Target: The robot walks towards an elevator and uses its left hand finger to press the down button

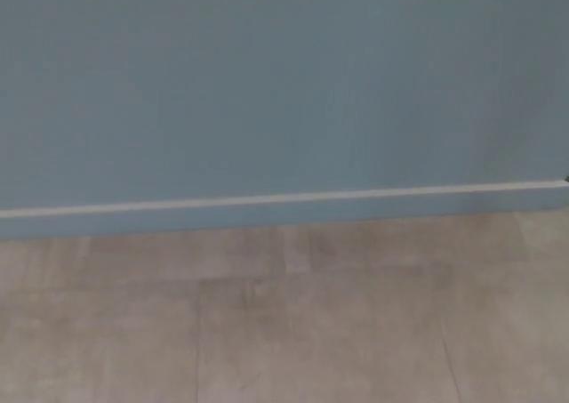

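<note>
Neither my left hand nor my right hand shows, so I cannot tell my fingers' state, nor where the down button sits. A blue wall (284, 83), its pale strip (284, 197) rising rightward, meets grey floor tiles (311, 332).

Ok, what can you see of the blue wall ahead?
The plain matte blue wall fills the upper half of the view, smooth and unmarked. A thin pale stripe crosses it near its foot, rising slightly to the right; the blue band below meets the grey tiled floor. No button panel shows on it.
</note>
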Robot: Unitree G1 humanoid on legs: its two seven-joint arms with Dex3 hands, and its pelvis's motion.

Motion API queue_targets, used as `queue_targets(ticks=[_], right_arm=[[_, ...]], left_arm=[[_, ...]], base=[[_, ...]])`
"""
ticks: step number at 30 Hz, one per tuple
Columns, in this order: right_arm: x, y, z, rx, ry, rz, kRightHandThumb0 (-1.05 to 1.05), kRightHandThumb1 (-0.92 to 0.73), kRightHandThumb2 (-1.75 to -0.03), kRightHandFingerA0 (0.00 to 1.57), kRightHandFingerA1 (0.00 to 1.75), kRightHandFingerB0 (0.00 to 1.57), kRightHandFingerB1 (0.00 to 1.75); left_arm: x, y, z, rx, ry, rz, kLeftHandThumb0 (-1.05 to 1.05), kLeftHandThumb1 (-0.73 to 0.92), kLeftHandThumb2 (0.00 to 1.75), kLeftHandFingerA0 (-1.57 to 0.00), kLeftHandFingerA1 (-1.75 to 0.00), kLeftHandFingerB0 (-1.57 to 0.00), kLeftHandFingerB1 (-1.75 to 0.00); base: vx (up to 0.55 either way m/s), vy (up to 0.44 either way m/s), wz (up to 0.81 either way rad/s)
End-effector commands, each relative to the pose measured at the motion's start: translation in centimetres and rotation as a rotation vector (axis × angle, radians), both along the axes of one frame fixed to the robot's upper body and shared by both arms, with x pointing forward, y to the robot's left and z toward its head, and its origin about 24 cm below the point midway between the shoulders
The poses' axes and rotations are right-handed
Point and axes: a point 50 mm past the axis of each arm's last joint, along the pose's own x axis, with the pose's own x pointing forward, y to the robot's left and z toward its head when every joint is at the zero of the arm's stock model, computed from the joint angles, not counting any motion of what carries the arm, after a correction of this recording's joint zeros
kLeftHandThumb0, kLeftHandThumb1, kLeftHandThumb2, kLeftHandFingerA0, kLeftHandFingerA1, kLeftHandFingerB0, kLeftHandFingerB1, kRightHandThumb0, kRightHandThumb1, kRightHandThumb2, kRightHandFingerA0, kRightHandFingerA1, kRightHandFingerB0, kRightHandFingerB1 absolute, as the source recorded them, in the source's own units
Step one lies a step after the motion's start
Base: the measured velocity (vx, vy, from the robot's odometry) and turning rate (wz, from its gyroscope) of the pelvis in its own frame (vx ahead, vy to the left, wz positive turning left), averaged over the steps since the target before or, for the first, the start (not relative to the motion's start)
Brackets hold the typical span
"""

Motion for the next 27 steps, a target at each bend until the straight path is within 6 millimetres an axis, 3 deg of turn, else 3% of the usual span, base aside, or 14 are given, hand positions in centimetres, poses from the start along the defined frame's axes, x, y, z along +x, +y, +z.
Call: queue_targets(ticks=[1, 7, 14, 15, 16, 27], right_arm=[[0.53, -0.68, 0.24, -0.018, -0.008, 0.008, -0.36, -0.56, -0.57, 0.74, 0.59, 0.51, 0.37], [0.73, -0.73, 0.26, -0.019, -0.017, 0.008, -0.36, -0.57, -0.57, 0.73, 0.59, 0.51, 0.37], [0.59, -0.74, 0.28, -0.010, -0.026, -0.022, -0.35, -0.56, -0.57, 0.76, 0.57, 0.51, 0.37], [0.61, -0.75, 0.28, -0.012, -0.019, -0.008, -0.43, -0.47, -0.79, 0.69, 0.65, 0.44, 0.50], [0.55, -0.77, 0.30, -0.013, -0.015, -0.001, -0.36, -0.57, -0.57, 0.75, 0.57, 0.50, 0.37], [0.78, -0.81, 0.28, -0.022, -0.015, 0.009, -0.36, -0.57, -0.58, 0.75, 0.55, 0.51, 0.37]], left_arm=[[0.06, -0.30, -0.12, 0.008, 0.002, 0.000, -0.40, 0.70, 0.61, -0.62, -0.65, -0.54, -0.42], [0.02, -0.64, 0.26, -0.006, -0.044, -0.086, -0.39, 0.72, 0.62, -0.58, -0.65, -0.51, -0.43], [-0.04, -0.59, 0.12, -0.007, -0.024, -0.046, -0.38, 0.71, 0.61, -0.59, -0.64, -0.52, -0.43], [0.01, -0.50, 0.05, -0.008, -0.015, -0.035, -0.37, 0.71, 0.61, -0.59, -0.61, -0.52, -0.42], [-0.05, -0.43, -0.01, -0.007, -0.002, -0.032, -0.39, 0.71, 0.61, -0.59, -0.58, -0.52, -0.41], [0.13, -0.53, -0.11, 0.005, -0.005, -0.033, -0.42, 0.72, 0.62, -0.60, -0.64, -0.53, -0.42]], base=[[0.27, -0.242, 0.24], [0.36, -0.288, 0.23], [0.28, -0.015, -0.06], [0.36, 0.137, -0.24], [0.36, 0.158, -0.23], [0.32, 0.164, -0.04]])
